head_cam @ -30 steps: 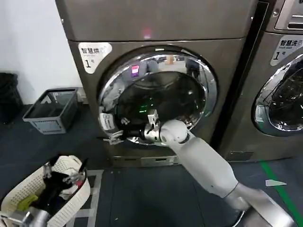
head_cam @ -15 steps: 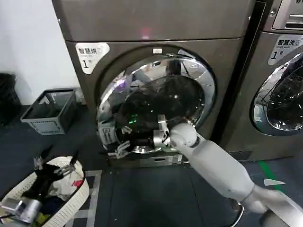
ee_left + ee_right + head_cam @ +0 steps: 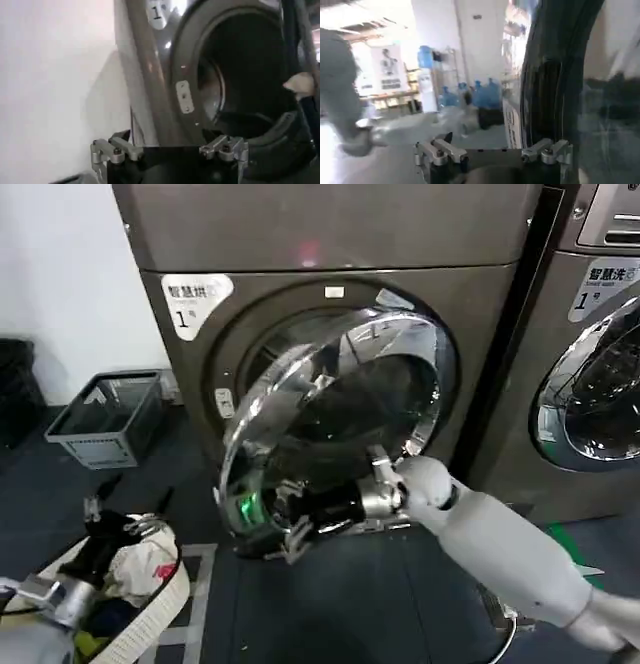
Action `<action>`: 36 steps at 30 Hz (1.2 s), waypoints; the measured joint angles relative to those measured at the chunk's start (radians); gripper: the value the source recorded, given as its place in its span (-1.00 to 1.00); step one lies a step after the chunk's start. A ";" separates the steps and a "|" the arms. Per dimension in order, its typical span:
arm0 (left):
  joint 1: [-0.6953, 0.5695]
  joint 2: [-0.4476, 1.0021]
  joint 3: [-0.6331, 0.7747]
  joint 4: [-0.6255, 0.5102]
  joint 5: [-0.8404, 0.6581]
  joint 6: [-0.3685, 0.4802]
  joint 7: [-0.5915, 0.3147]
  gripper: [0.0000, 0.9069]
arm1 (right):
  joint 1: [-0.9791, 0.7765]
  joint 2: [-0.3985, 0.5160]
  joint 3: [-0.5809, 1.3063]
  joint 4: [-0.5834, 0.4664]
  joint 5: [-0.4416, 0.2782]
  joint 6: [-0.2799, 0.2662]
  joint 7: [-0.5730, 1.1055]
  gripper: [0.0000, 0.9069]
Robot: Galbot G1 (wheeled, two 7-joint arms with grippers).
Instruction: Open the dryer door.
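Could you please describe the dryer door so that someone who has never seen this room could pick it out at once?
Find the big grey dryer with the "1" sticker, standing left of a similar machine. Its dryer door is the round one with a chrome ring around dark glass, and the right gripper is at its lower edge. Unlike the neighbour's shut door, it stands ajar, showing the drum opening behind.

The right arm (image 3: 500, 534) was smooth and pale grey, with a round ball joint and a shiny silver ring before a black wrist. Its end effector (image 3: 290, 536) had thin silver metal fingers. The left end effector (image 3: 130, 524) was black with silver finger links (image 3: 112, 150) held by small round screws, on a grey metal wrist.
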 joint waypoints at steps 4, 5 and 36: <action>-0.017 0.048 0.048 -0.005 -0.003 -0.007 0.031 1.00 | -0.007 -0.048 0.002 0.026 0.006 0.014 -0.047 1.00; -0.022 0.062 0.060 -0.007 -0.001 -0.008 0.036 1.00 | -0.009 -0.059 0.003 0.032 0.006 0.019 -0.059 1.00; -0.256 0.319 0.474 -0.112 0.163 -0.100 0.230 1.00 | -0.699 -0.498 0.696 0.119 -0.026 0.139 -0.194 1.00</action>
